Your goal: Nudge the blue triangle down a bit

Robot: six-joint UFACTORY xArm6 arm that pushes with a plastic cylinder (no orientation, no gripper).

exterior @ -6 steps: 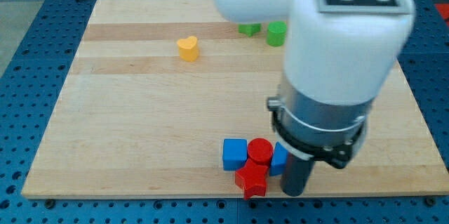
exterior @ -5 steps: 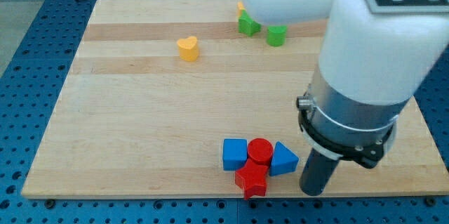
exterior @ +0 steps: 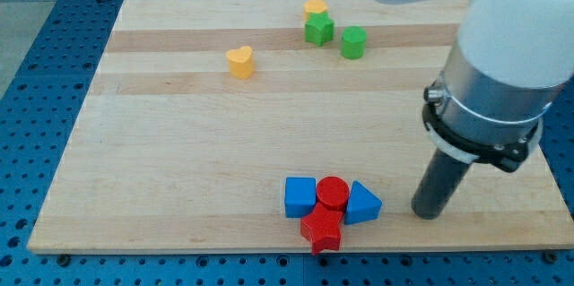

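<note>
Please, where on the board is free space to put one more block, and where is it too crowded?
Free: the middle of the board, between the yellow heart and the blue cube, and the view's left side. Crowded: the bottom cluster of blue cube, red cylinder, red star and blue triangle, with my tip just right of it.

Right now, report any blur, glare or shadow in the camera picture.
Camera view: even lighting, no glare on the wooden board; the small blue triangle block and my tip are sharp; the large white arm housing looks soft at its edges; only faint shadows under the blocks.
</note>
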